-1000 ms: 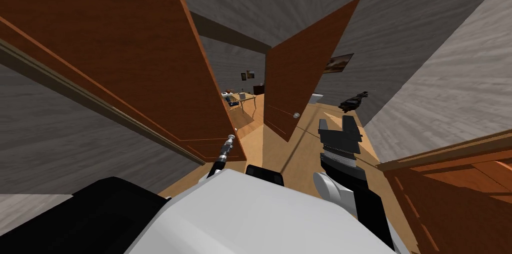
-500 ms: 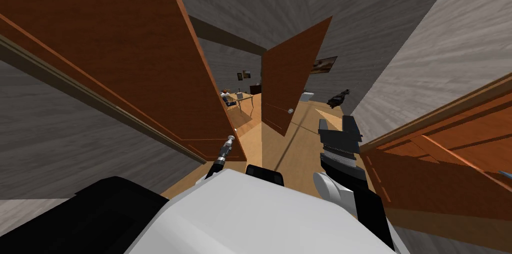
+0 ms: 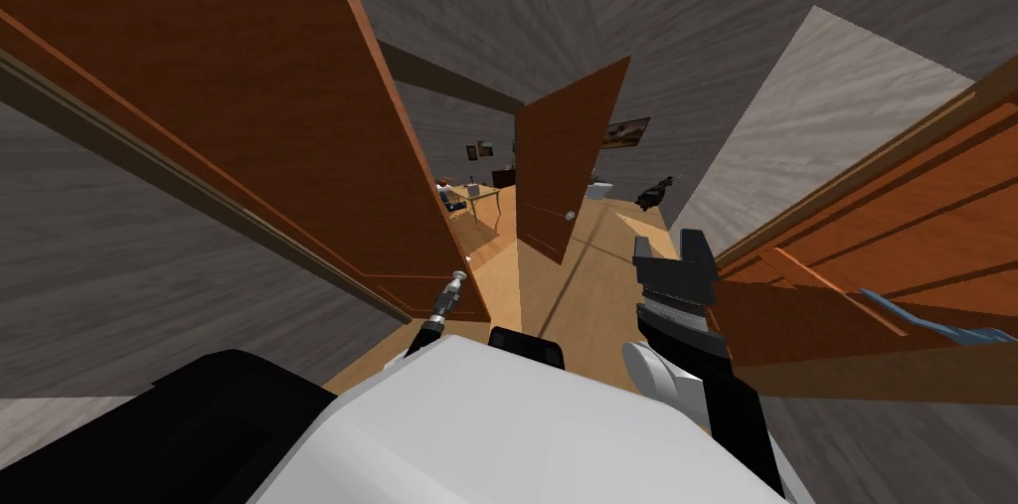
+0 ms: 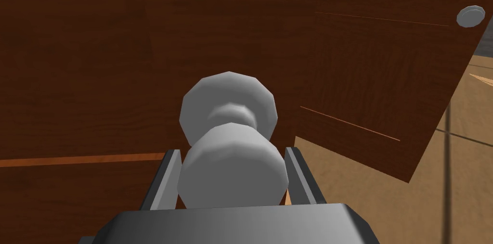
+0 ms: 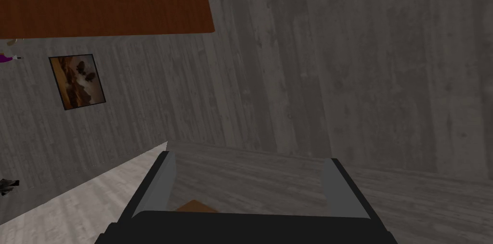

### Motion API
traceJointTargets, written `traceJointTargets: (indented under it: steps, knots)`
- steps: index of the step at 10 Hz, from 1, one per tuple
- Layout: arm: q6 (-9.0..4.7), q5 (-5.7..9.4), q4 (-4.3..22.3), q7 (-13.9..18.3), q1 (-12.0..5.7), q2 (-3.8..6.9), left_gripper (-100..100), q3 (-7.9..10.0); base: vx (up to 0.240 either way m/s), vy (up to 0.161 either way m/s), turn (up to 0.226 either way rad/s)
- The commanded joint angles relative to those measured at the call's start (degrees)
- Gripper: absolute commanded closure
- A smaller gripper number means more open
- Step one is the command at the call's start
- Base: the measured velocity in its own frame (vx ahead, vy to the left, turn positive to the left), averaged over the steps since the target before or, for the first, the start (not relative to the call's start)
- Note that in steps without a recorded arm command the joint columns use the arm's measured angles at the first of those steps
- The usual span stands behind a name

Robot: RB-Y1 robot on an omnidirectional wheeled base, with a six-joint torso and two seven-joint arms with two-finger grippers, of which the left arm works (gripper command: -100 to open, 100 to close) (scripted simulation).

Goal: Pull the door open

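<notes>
The near brown door (image 3: 249, 110) fills the left of the head view, standing ajar with its free edge near my chest. Its grey knob (image 3: 457, 277) sticks out at the lower edge, and my left gripper (image 3: 452, 287) is shut on it. In the left wrist view the fingers (image 4: 166, 183) press both sides of the knob (image 4: 231, 159) against the door (image 4: 86, 63). My right gripper (image 3: 674, 254) is raised to the right of the gap, open and holding nothing; the right wrist view shows its fingers (image 5: 166, 178) wide apart.
A second brown door (image 3: 567, 170) with its own knob (image 3: 570, 216) stands ajar farther ahead. A brown panelled surface (image 3: 875, 259) lies close on my right, beside the right forearm. Tan floor (image 3: 577, 299) runs between the doors. A small table (image 3: 484, 195) stands in the far room.
The far door and room have shrunk and slid left, and the right-hand brown panel fills more of the view: I have moved back and turned. The left gripper's hold on the knob is unchanged.
</notes>
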Motion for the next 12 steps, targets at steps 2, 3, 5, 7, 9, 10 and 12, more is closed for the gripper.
traceJointTargets:
  steps: [2, 3, 5, 7, 9, 10, 12]
  knots:
    - [-1.63, -0.48, 0.25, 0.99, 0.65, 0.78, 100, -0.92, -0.187, 0.030, -0.113]
    - [-2.35, -0.70, 0.44, 1.48, 0.93, 1.17, 100, -1.37, -0.188, 0.049, -0.123]
    - [-3.81, -1.16, 0.83, 2.48, 1.48, 1.97, 100, -2.27, -0.196, 0.040, -0.126]
    - [-5.08, -1.55, 1.16, 3.35, 1.97, 2.67, 100, -3.06, -0.206, 0.022, -0.105]
    - [-5.00, -1.64, 1.24, 3.41, 1.98, 2.74, 100, -3.23, -0.138, 0.040, -0.063]
    - [-6.01, -1.93, 2.00, 4.12, 2.14, 3.04, 100, -3.93, -0.147, 0.038, -0.146]
    - [-6.87, -2.11, 2.55, 4.65, 2.19, 3.35, 100, -4.38, -0.188, 0.035, -0.120]
